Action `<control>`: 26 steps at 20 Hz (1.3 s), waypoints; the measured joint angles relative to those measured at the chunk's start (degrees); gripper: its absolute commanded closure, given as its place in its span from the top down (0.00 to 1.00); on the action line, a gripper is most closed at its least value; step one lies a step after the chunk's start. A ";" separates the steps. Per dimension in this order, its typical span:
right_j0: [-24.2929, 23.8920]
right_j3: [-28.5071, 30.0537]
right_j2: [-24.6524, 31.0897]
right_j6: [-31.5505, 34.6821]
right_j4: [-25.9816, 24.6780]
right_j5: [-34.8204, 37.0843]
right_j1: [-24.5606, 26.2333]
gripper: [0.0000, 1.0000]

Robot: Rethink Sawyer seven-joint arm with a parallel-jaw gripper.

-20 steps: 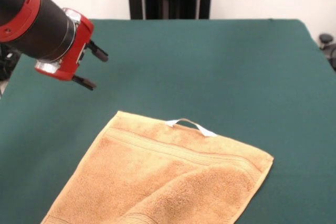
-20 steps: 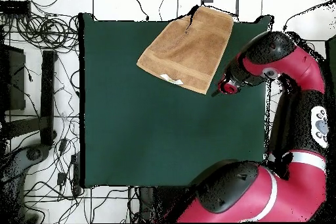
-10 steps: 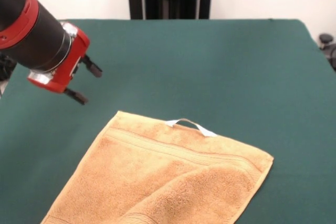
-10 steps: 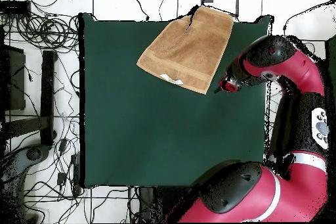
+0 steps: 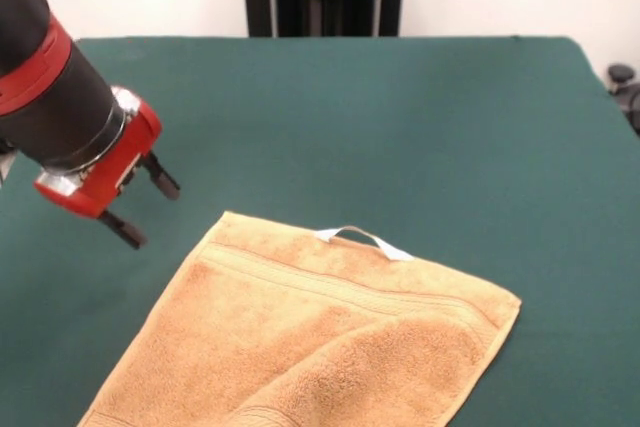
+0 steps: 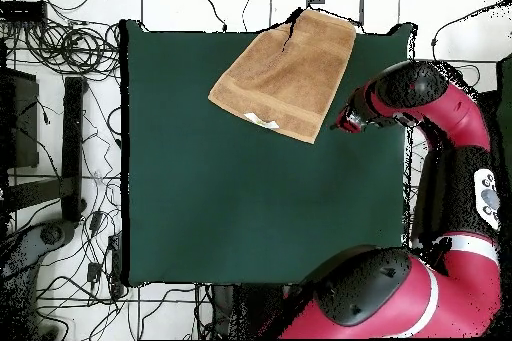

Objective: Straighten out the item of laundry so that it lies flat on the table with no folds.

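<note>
Released and empty, the gripper hangs at the front view's left, off the towel at lower centre — one flap folded over, unflattened. Overhead, towel sits at the table's top edge — gripper beside it.

Golden-tan towel, askew, one corner folded over, white loop tag, on green table

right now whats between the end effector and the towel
Nothing: in the front view only bare green table separates the open end effector from the towel's nearest corner. The overhead view shows the same small gap.
</note>
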 measured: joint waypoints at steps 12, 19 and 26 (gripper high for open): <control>1.20 0.60 -0.18 0.00 -7.03 -4.41 2.41 1.00; 6.64 -0.27 -2.11 0.00 -12.41 -3.69 1.59 1.00; 10.44 -0.36 -4.27 0.00 -16.21 -3.36 1.46 1.00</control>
